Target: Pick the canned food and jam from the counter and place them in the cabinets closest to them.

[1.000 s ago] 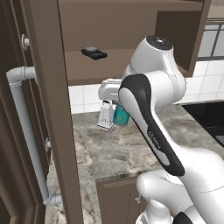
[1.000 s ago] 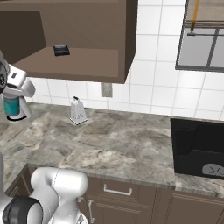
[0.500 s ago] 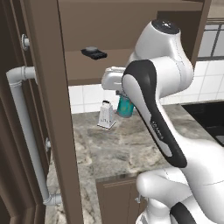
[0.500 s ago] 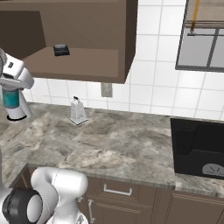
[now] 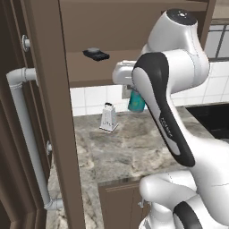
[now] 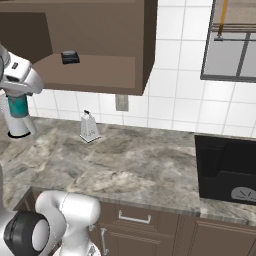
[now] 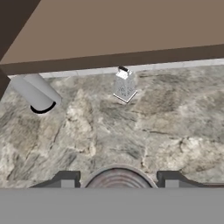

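Observation:
My gripper (image 6: 19, 99) is shut on the canned food (image 6: 20, 107), a teal-blue can that hangs in the air above the left end of the counter (image 6: 130, 155), just under the open cabinet (image 6: 90, 70). From the left base view the can (image 5: 136, 102) peeks out behind my forearm, below the cabinet's shelf (image 5: 103, 67). In the hand view the can's metal rim (image 7: 117, 176) sits between the two fingertips (image 7: 67, 179), with the gripper (image 7: 118, 179) looking down at the counter (image 7: 131, 131). The jam is out of view.
A metal grater (image 5: 108, 117) (image 6: 89, 127) (image 7: 124, 85) stands near the tiled wall. A small black object (image 5: 95, 54) (image 6: 70, 56) lies on the cabinet shelf. A pale cylinder (image 7: 37, 92) shows at the counter's left. A dark sink (image 6: 225, 167) lies to the right. An open door with a white handle (image 5: 24, 134) stands left.
The gripper has risen with the can, from near the grater's height up toward the underside of the cabinet.

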Controlling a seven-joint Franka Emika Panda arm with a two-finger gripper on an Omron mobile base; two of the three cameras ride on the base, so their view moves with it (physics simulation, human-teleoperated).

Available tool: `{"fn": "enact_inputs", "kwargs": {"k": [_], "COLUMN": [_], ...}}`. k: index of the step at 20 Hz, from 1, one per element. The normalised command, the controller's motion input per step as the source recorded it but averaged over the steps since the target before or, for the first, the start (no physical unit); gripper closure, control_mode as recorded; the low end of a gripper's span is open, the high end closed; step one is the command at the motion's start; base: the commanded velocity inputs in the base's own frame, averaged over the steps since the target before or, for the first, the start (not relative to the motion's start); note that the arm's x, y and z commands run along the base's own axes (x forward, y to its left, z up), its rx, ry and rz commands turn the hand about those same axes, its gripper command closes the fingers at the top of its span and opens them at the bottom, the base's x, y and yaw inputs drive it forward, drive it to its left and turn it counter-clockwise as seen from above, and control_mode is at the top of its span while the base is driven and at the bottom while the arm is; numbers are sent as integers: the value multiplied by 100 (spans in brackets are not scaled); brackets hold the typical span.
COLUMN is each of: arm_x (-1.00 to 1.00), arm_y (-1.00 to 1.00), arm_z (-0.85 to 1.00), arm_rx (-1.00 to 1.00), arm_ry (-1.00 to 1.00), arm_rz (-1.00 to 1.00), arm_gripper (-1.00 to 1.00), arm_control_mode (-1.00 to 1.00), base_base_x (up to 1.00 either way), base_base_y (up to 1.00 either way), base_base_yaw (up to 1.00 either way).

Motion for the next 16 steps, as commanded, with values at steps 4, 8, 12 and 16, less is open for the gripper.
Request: {"fn": "enact_inputs", "kwargs": {"k": [4,8,12,16], "arm_x": [0,0,1,13], "arm_y": [-30,-35,-35,-30], "arm_z": [2,4,6,16], "arm_rx": [-1,0,0,0], "arm_ry": [-5,-4,-1,0], "arm_rz": [0,0,0,0], "arm_gripper": [100,100,100,100], "arm_control_mode": [-100,-100,-100,-100], "base_base_x": [0,0,0,0], "base_base_y": [0,0,0,0], "base_base_yaw": [0,0,0,0]}}
